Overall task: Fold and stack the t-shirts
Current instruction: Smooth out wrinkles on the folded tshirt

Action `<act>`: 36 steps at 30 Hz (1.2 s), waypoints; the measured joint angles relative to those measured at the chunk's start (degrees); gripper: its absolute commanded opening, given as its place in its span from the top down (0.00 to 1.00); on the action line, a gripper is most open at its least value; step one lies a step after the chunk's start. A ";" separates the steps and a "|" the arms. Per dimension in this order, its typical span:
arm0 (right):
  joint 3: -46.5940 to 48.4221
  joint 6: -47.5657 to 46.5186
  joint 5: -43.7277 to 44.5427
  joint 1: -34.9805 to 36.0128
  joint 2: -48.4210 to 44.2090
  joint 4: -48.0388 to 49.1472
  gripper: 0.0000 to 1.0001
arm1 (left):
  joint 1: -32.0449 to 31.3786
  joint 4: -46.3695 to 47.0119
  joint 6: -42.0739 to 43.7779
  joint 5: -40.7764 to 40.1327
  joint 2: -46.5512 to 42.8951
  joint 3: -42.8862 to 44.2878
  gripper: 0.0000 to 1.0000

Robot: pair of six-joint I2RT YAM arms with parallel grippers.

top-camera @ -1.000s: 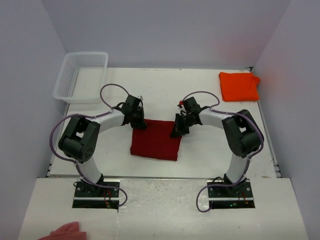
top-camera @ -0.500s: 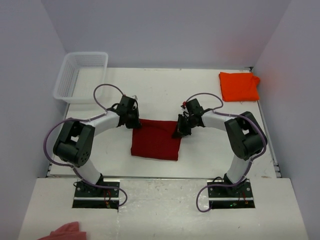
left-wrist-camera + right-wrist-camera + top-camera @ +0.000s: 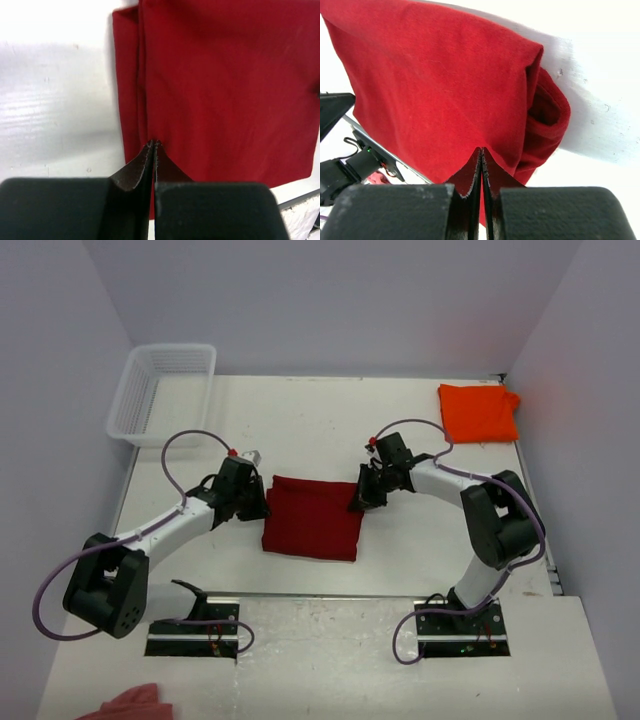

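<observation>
The dark crimson red soft cloth t-shirt lay folded in the middle of the white counter. The small bright orange folded t-shirt lay well apart, toward 2 o'clock. The left pincer was pressed together on the red shirt's 10 o'clock edge and the right pincer on its 2 o'clock edge, neither pinching cloth. To move it well, I think both should rise together, level, with all layers caught.

A crimson t-shirt, orange t-shirt, white table.
</observation>
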 measured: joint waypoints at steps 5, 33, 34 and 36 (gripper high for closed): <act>-2.25 0.09 -0.98 0.00 0.09 1.38 1.00 | -0.28 0.20 -1.05 1.42 -1.79 -3.21 1.00; -1.05 -1.84 5.35 1.90 -3.72 -3.28 1.00 | -0.90 -10.40 -4.42 -13.66 -2.19 0.46 1.00; -0.39 -2.21 6.27 1.90 -5.35 -4.24 1.00 | -0.94 -11.47 -4.48 -14.99 -2.25 1.90 1.00; 0.55 -2.75 7.32 1.90 -8.94 -5.31 0.95 | -0.94 -12.61 -4.55 -16.79 -2.51 3.96 1.00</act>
